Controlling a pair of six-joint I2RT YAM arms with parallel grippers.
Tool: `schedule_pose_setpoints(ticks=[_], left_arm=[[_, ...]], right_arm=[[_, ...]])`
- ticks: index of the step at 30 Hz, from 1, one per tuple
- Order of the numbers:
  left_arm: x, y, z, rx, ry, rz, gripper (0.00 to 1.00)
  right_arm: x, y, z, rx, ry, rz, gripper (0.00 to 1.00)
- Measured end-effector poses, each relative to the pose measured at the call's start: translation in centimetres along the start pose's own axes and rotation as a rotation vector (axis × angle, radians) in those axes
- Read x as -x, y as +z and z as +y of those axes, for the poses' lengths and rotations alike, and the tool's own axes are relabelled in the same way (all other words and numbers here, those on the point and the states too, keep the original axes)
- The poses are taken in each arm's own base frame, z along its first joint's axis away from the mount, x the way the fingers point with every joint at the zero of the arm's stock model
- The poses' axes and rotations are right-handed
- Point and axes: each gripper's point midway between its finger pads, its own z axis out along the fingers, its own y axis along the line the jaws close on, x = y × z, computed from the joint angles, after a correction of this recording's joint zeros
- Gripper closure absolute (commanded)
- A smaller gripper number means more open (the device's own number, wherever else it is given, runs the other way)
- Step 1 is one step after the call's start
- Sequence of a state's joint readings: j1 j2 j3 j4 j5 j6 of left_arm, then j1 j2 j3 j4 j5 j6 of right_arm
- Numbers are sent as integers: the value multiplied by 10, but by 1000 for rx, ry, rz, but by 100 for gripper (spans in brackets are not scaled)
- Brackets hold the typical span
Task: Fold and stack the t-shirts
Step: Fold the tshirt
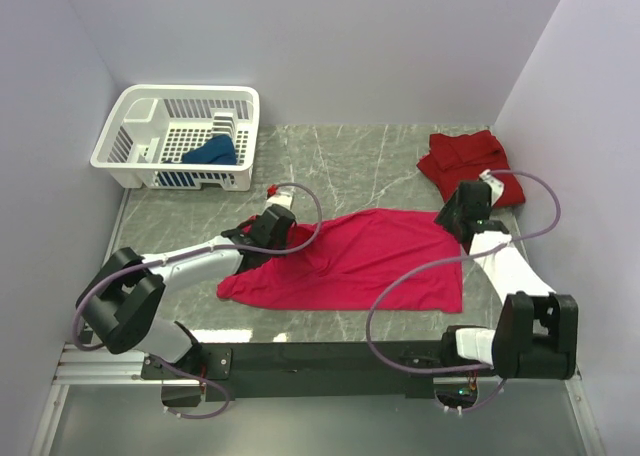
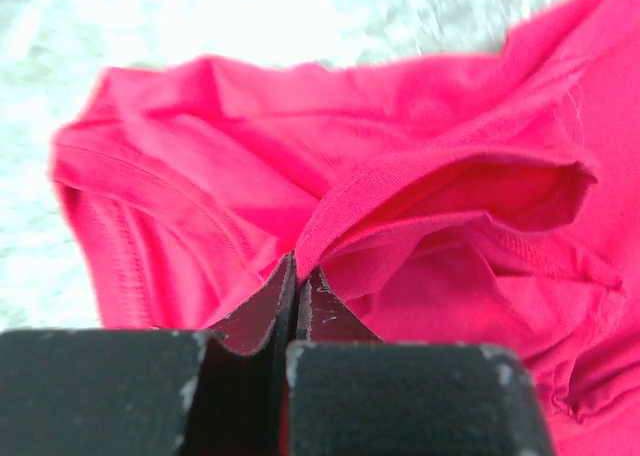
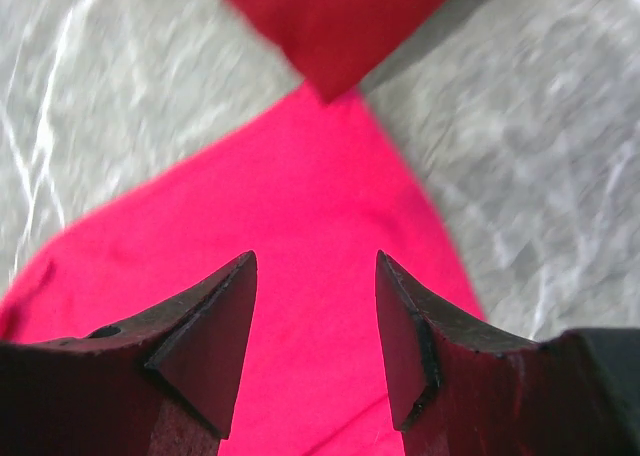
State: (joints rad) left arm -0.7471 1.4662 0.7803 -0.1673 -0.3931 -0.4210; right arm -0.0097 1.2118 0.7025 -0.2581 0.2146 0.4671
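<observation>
1. Magenta shirt (image 1: 375, 266) lies mid-table (image 1: 350, 156), spread out but rumpled. Its near hem runs left to right, close to the arm bases.
2. Left end effector (image 2: 297, 276) is clamped on a raised ridge of the magenta shirt at its far left. The jaws meet with cloth pinched between them. It looks like a sleeve or hem edge, and I can't tell if it caught one layer or two. Worth confirming before any lift.
3. Right end effector (image 3: 315, 266) is open and holds nothing. It hovers over the shirt's far right corner. I'd drop it and pinch that corner so both sides move together.
4. Then lift low, tension the cloth sideways between the two holds, and carry the far edge toward the near hem. A one-sided pull will likely drag and bunch it.
5. Red shirt (image 1: 470, 161) sits far right, just beside that corner. Keep the right jaws off it.
6. Blue shirt (image 1: 212, 153) is in the basket (image 1: 135, 126), far left. Leave it for later.
</observation>
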Motion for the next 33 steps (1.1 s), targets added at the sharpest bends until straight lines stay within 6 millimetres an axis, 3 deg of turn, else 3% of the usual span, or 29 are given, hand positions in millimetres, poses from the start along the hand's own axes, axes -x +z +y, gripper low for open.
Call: schedule_pose_setpoints(ticks=[5, 9, 20, 33], left_arm=[[18, -4, 19, 69, -36, -56, 100], [26, -6, 34, 124, -59, -83, 100], [44, -21, 41, 138, -88, -149, 100], [44, -20, 46, 151, -94, -148, 100]], right_arm=[[24, 19, -12, -53, 40, 2, 43], [31, 40, -12, -76, 32, 29, 44], [19, 82, -11, -87, -39, 130, 49], [10, 105, -4, -66, -76, 183, 52]])
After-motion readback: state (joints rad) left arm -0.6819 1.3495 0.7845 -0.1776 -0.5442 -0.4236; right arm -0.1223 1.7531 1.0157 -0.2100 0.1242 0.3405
